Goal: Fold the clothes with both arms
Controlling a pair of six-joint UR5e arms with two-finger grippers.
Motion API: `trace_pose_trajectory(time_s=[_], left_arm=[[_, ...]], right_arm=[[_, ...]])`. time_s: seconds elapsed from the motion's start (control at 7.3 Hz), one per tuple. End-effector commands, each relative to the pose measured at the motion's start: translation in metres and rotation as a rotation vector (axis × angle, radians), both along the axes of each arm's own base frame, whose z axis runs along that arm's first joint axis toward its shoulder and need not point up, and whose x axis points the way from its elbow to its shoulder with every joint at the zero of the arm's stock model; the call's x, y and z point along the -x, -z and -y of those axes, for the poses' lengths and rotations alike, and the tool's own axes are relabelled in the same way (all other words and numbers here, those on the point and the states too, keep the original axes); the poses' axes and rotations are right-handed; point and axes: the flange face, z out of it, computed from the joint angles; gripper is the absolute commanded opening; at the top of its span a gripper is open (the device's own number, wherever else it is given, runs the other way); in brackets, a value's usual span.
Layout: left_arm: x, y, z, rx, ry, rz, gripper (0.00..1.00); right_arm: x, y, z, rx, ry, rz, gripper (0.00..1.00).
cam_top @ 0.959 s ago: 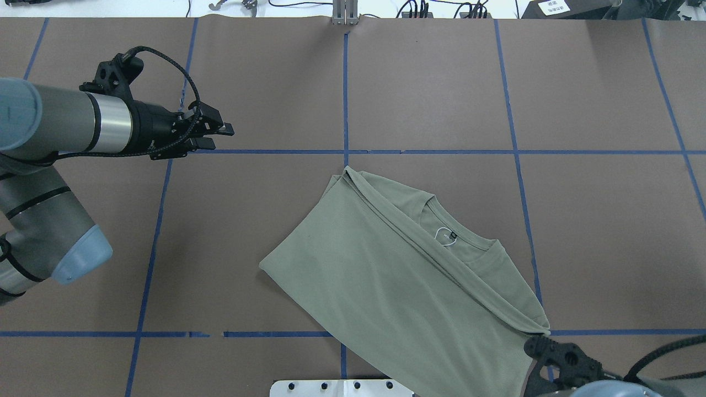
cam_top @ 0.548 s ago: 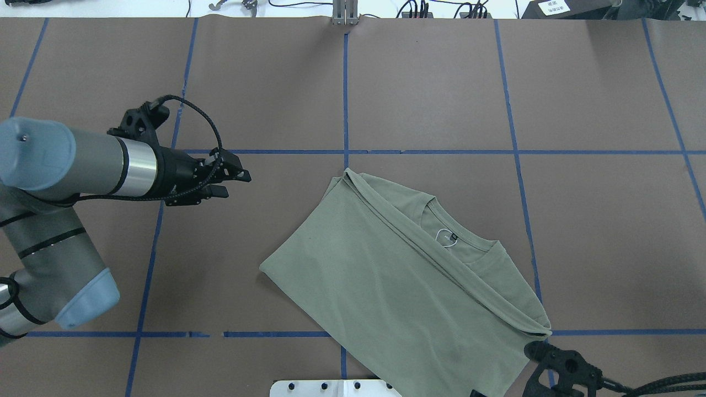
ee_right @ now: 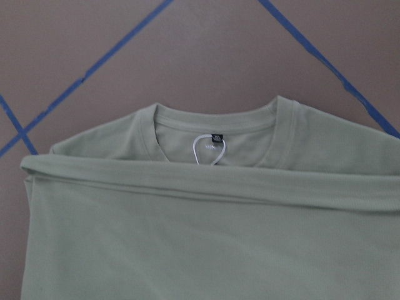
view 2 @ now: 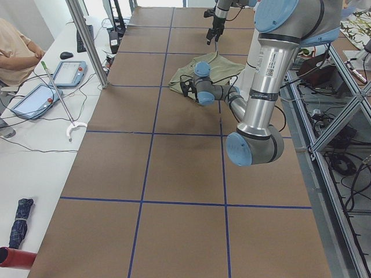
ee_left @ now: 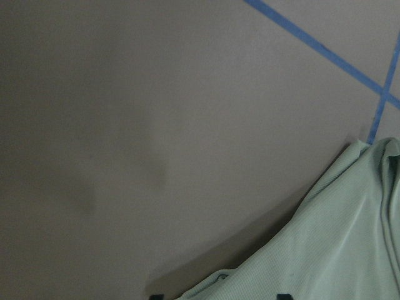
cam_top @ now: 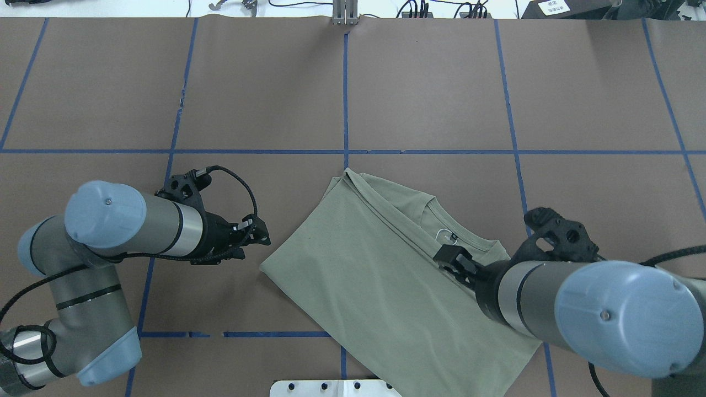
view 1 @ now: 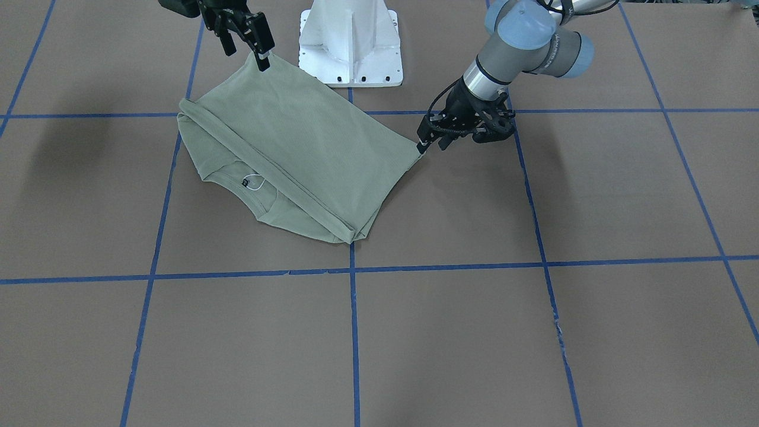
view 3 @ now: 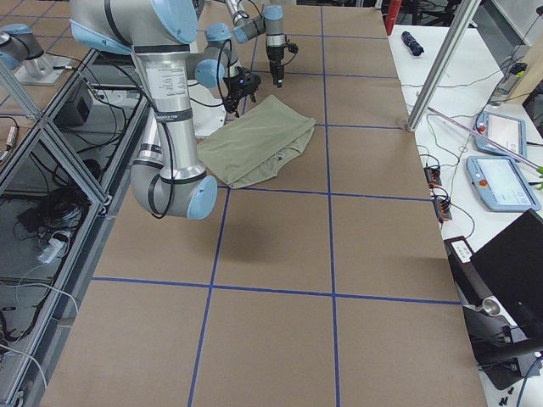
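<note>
The sage-green shirt point(cam_top: 380, 275) lies folded on the brown table, collar and black neck label point(cam_top: 453, 237) facing up. It also shows in the front view point(view 1: 296, 142). My left gripper point(cam_top: 266, 240) is low and open right at the shirt's left corner point(view 1: 415, 148). In the left wrist view its fingertips point(ee_left: 284, 295) stand apart with the shirt corner point(ee_left: 331, 250) between them. My right gripper point(view 1: 246, 54) is open and empty, raised above the shirt near the collar point(ee_right: 215, 125). In the overhead view the right gripper point(cam_top: 449, 260) covers part of the shirt.
The white pedestal base point(view 1: 350, 41) stands at the table edge just behind the shirt. Blue tape lines point(cam_top: 345, 99) divide the brown table cover. An operator point(view 2: 17, 52) and tablets sit on a side table beyond the left end.
My left arm has swung back toward the robot and down to the shirt's left corner. My right arm has risen from the shirt's near right corner and now hangs over the shirt.
</note>
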Motion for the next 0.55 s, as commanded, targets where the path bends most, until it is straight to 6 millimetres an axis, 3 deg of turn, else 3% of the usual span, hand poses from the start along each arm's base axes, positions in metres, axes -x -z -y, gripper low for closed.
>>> trace_pose_trajectory(time_s=[0.0, 0.27, 0.41], left_arm=[[-0.020, -0.007, -0.012, -0.003, -0.004, 0.023, 0.60], [-0.024, -0.009, -0.015, -0.002, -0.012, 0.025, 0.55], [-0.033, -0.012, -0.028, -0.003, -0.034, 0.031, 0.55]], right_arm=[[0.003, -0.006, 0.034, -0.041, -0.022, -0.048, 1.00], [0.011, -0.003, 0.042, -0.038, -0.033, -0.048, 1.00], [0.016, -0.005, 0.049, -0.036, -0.041, -0.050, 1.00]])
